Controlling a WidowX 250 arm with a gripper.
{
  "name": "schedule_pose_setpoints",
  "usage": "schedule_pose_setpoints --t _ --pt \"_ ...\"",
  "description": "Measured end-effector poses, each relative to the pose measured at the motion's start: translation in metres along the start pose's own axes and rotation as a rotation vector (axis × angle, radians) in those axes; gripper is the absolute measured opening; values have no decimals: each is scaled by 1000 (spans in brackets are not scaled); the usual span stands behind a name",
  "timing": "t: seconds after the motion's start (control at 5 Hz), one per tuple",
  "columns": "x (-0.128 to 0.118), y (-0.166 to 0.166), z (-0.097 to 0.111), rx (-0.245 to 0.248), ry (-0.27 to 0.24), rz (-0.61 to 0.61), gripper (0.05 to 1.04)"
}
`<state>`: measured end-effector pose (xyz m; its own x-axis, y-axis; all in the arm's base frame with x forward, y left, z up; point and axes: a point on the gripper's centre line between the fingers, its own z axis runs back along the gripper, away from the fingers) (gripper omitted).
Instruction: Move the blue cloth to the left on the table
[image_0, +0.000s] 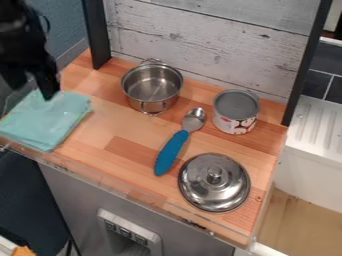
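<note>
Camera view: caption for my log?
Black gripper at the folded light blue cloth, left of the steel pot, blue-handled spoon and round steel lid.

I watch through one fixed camera, set above the front side of the bench (110, 127) and angled down toward the plank wall (200, 42) behind. It's close enough that the bench takes up much of my view, front edge slanting down rightward.

Camera view | can (236, 103): printed label (235, 124), characters too small for me to resolve | I read no text, numbers or signs
</note>
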<state>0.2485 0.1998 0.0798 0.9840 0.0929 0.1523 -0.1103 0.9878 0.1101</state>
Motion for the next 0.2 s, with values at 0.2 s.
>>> schedule_pose_setpoints --t 0.2 --pt "-2 -5 11 -3 -4 11 999"
